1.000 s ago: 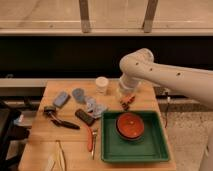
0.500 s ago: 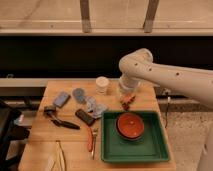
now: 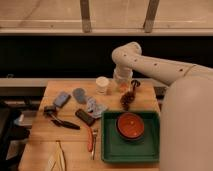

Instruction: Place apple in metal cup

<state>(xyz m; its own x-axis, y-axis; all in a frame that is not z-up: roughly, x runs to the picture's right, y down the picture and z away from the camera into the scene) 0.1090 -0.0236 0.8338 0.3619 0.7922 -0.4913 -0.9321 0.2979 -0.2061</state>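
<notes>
My gripper (image 3: 123, 86) hangs from the white arm at the back of the wooden table (image 3: 70, 150), pointing down. A yellow-orange patch right at its tip looks like the apple (image 3: 123, 89), mostly hidden by the gripper. The small dark metal cup (image 3: 135, 84) stands just to the right of the gripper, close beside it. The white cup (image 3: 102, 84) stands just to the left.
A dark reddish lumpy bunch (image 3: 127, 100) lies in front of the gripper. A green tray (image 3: 112, 145) with a red bowl (image 3: 131, 125) sits front right. A carrot (image 3: 90, 139), blue-grey items (image 3: 62, 98) and black tools (image 3: 60, 120) lie on the left half.
</notes>
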